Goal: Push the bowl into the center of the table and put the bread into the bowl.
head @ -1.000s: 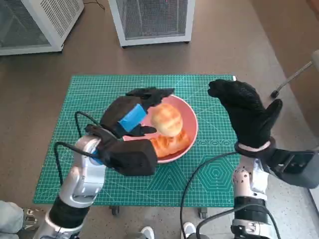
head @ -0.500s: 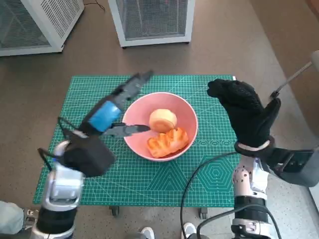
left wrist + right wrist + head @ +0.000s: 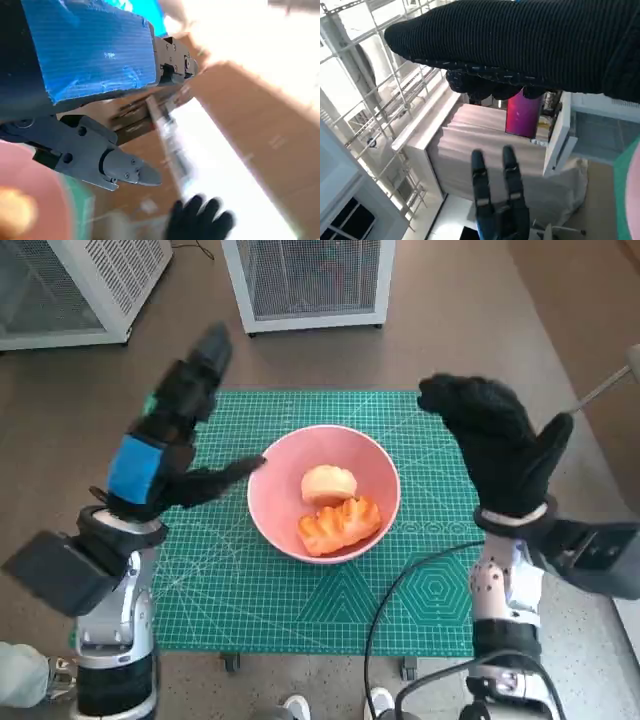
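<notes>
Pink bowl (image 3: 323, 492) near mid-tabletop (image 3: 420, 580), holding a round bread roll (image 3: 328, 483) and a braided pastry (image 3: 338, 523). Left hand (image 3: 160, 455), beside the bowl, and right hand (image 3: 495, 445), opposite, are raised, fingers spread, empty. Retreat should lift clear without nudging the bowl's rim.

Bare mat (image 3: 300, 610) rings the bowl (image 3: 270, 510); both hands raised.

We see a smooth, matt pink bowl (image 3: 275, 502), glazed golden bread (image 3: 340, 523), a ruled matt green mat (image 3: 250, 580), our right hand (image 3: 500, 455) in rough black knit, glossy blue tape (image 3: 95, 50) on our left hand (image 3: 160, 460).
</notes>
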Tool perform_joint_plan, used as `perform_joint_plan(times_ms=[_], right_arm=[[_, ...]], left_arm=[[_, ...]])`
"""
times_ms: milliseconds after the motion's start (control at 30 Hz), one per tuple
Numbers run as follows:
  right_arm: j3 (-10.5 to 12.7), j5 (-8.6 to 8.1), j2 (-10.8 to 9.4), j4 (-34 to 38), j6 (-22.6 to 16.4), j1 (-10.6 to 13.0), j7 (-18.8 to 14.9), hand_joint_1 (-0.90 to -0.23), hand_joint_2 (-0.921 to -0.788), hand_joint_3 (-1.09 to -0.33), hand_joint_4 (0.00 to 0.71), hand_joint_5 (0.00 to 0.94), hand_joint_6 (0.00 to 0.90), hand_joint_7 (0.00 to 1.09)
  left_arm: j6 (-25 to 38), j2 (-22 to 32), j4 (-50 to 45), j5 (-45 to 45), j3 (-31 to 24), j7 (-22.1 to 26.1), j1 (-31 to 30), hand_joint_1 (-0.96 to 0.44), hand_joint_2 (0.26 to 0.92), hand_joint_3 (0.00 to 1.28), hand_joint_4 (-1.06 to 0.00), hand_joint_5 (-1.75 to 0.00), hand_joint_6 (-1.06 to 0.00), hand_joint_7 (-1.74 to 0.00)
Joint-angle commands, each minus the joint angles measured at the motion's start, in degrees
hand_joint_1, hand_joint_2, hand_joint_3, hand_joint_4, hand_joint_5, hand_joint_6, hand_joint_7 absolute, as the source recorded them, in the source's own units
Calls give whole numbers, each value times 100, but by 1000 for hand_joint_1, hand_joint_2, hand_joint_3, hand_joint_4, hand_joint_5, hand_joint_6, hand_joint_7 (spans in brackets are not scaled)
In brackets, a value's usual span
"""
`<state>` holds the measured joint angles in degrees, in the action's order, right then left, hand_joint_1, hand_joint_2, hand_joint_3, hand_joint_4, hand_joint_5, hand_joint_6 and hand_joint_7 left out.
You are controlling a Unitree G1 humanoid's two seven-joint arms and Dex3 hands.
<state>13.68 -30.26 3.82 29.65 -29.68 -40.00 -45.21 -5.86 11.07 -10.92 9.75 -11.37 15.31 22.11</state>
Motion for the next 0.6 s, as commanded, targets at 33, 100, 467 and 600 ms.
perform_joint_plan(times_ms=[33,100,467,600], right_arm=[[-11,208,67,195,-42,-200,199,-593,-921,-632,250,3,365,7],[-20,287,67,250,-89,-291,278,-598,-921,-635,251,3,366,8],[-91,575,78,523,-300,-649,563,-608,-921,-645,246,0,367,8],[-101,649,80,584,-352,-698,623,-606,-921,-652,241,0,366,8]], left_arm=[[-320,-122,102,167,-44,-129,80,-585,921,329,-156,-39,-243,-84],[-347,-94,130,217,-48,-122,107,-591,921,352,-161,-37,-246,-89],[-122,94,133,487,19,68,172,-621,921,351,-174,-28,-249,-104],[-75,104,136,608,28,137,191,-621,921,331,-177,-24,-244,-106]])
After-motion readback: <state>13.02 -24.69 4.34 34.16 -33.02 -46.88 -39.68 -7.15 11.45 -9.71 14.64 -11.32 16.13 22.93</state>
